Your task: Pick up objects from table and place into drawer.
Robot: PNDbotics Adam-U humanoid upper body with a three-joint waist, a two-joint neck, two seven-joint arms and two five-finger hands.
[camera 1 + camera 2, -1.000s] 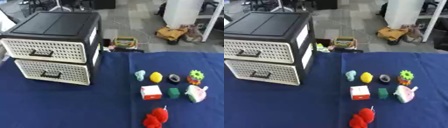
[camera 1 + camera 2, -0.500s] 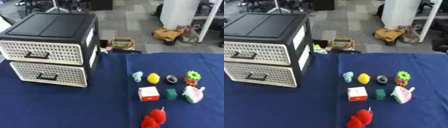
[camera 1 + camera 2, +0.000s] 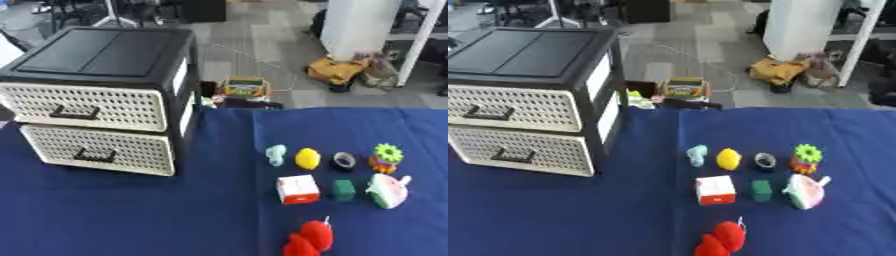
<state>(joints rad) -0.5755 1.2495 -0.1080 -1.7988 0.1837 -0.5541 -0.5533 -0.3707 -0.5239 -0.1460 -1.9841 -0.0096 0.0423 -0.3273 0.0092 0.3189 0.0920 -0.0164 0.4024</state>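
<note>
Neither hand shows in either eye view, so whether they are released or clenched can't be told, and both drawers of the black cabinet (image 3: 101, 100), the upper drawer (image 3: 83, 106) and the lower drawer (image 3: 98, 150), sit closed on the blue table (image 3: 131, 215). Well to the right lie the objects: pale green piece (image 3: 276, 154), yellow lemon (image 3: 307, 158), dark ring (image 3: 345, 160), green gear toy (image 3: 386, 155), red-and-white box (image 3: 297, 189), green cube (image 3: 343, 190), pink-and-white toy (image 3: 388, 190) and red cherries (image 3: 308, 239). Best opening, I'd judge: hook 1 handle (image 3: 72, 115), pull straight out until the drawer gapes, then take the nearest piece first.
</note>
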